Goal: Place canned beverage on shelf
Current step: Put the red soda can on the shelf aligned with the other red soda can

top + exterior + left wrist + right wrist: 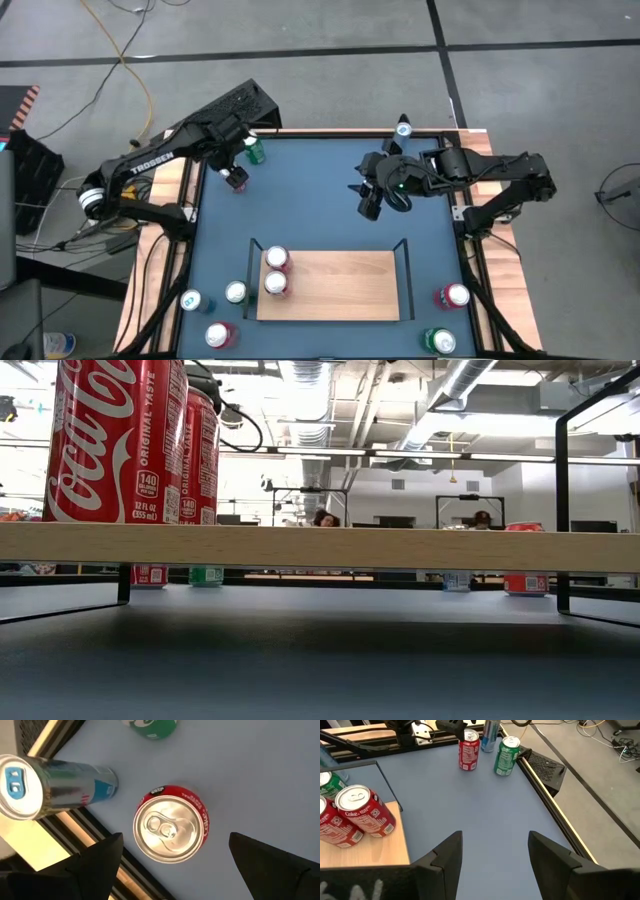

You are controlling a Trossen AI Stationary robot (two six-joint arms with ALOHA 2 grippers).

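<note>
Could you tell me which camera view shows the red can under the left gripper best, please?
The left wrist view: the red can sits mid-frame, lid up, between the open left gripper fingers. The high view mostly hides it under the gripper; low and right wrist views show it small and far.

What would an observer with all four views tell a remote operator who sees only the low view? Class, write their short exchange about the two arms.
Operator: My low view shows two red cans on the shelf, but I cannot place the arms. Where is the left gripper?
Observer: The left gripper hangs over a third red can near the table's far left corner, with its jaws open on either side of it.
Operator: And the right one?
Observer: The right gripper is over the bare blue tabletop beyond the shelf, with its jaws open and empty.
</note>
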